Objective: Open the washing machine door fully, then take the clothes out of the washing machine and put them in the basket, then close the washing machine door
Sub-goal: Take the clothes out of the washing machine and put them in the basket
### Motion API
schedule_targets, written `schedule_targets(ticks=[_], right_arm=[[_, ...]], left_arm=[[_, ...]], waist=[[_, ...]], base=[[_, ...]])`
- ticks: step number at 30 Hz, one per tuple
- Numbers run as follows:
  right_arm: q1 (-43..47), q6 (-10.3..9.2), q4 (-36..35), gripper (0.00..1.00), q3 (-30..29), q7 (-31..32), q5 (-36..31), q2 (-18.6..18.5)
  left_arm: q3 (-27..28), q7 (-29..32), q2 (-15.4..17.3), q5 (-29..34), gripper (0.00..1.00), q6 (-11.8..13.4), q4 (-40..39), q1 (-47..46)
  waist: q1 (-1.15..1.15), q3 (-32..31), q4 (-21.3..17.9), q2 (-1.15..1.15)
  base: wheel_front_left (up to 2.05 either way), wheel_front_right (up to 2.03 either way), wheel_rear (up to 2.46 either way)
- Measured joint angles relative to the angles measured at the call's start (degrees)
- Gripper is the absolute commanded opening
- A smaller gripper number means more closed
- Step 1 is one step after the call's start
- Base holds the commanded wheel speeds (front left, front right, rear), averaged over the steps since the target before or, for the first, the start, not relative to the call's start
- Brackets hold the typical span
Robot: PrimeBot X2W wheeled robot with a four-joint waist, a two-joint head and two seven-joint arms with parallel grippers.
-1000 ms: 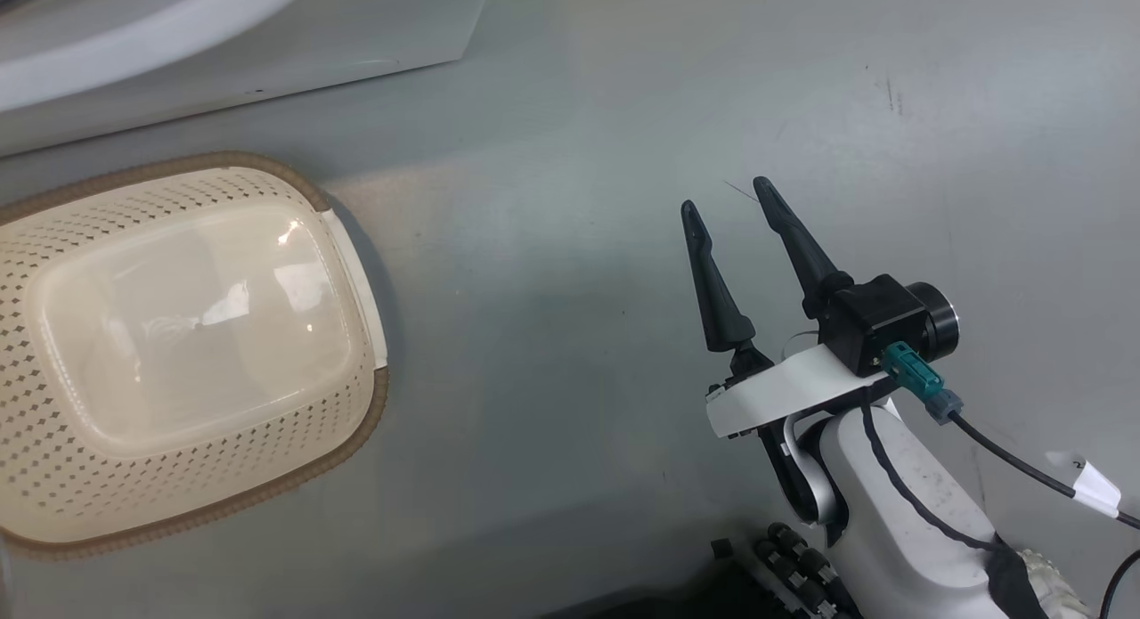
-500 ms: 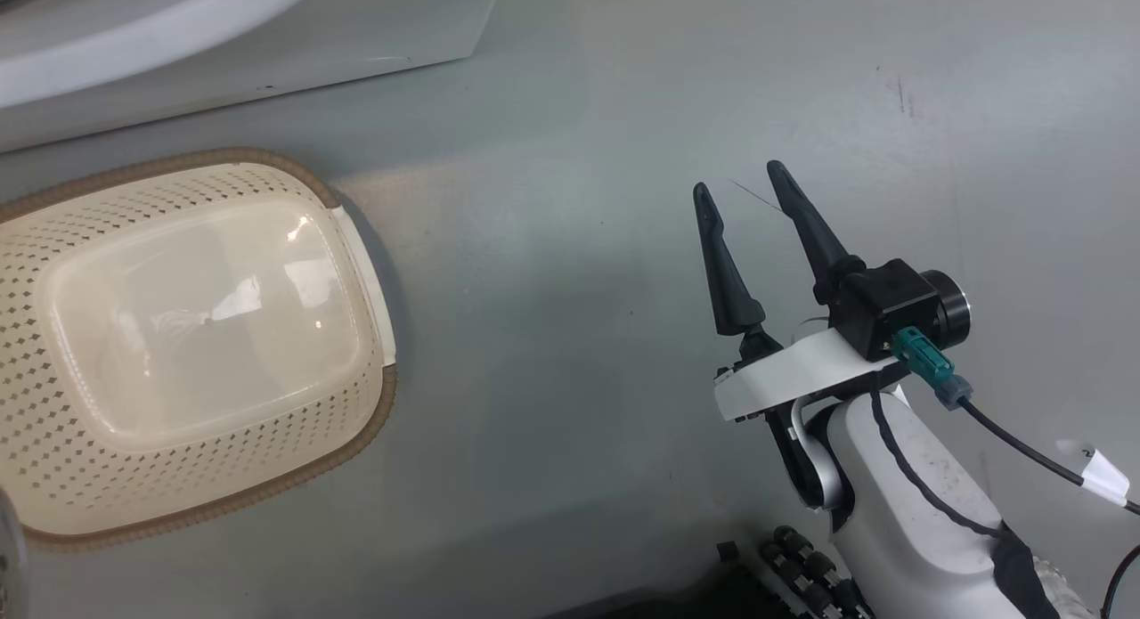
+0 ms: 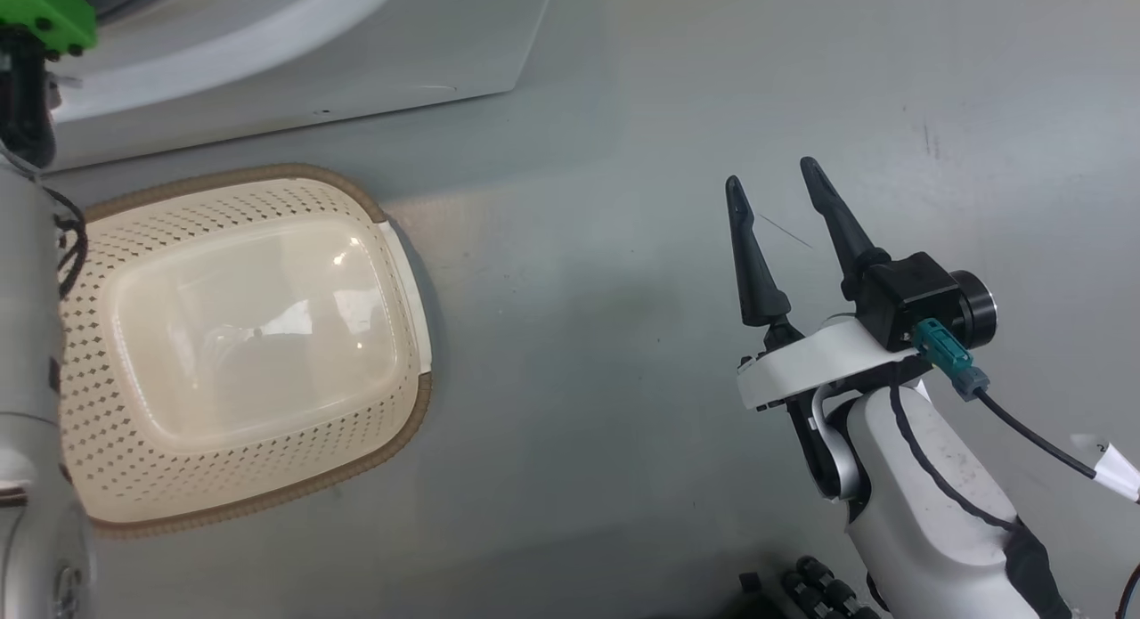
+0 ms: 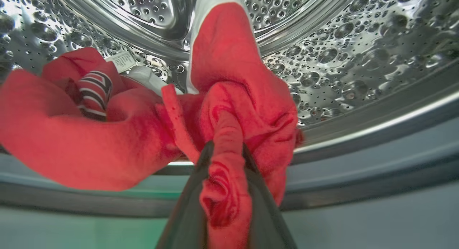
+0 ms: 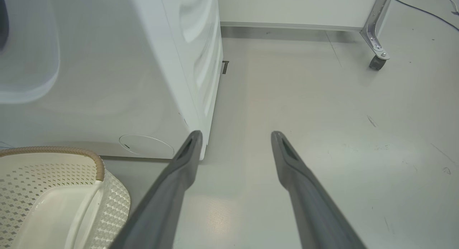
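Clothes [image 4: 107,134]: red heap lying low in the steel drum [image 4: 340,62], one striped bit showing at left, a white label tucked behind; part of the heap spills toward the grey gasket [image 4: 358,163].

Just changed: the left hand [image 4: 226,147] has narrowed from wide to a pinch, and a fold of red cloth now sits clamped between its two fingers, bunched down their length; judgement: grasp made, next is pulling the load out over the lip.

Head camera has also swung; the basket [image 3: 267,170] sits further right in that view than a second ago, which is the camera and not the basket; left forearm [image 3: 27,334] with a green part [image 3: 44,13] now shows at the left edge.

Basket is empty, on the floor [image 3: 579,334] just beside the washing machine [image 5: 107,80]; so nothing transferred yet.

Right hand [image 3: 770,174]: fingers wide apart, holding nothing, hanging over bare floor well apart from the basket.

Hard to make out:
- how much cloth the pinch has taken, one garment or several; cannot tell;
- back of the heap hidden by its own folds;
- washing machine door not clearly identifiable; a white curve at the top left of the head view may be door or machine front;
- the forearm covers the basket's left end.
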Motion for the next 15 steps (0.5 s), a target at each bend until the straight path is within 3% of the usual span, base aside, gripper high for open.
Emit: schedule_targets(ticks=[15], right_arm=[[0.15, 0.0, 2.98, 1.0, -1.46, 0.0, -0.54, -0.03]], left_arm=[[-7.21, -10.55, -6.0, -2.05, 0.0, -0.04, -0.75, 9.9]], waist=[[0.0, -7.75, 3.79, 0.0]], base=[[0.0, 0.0, 0.0]])
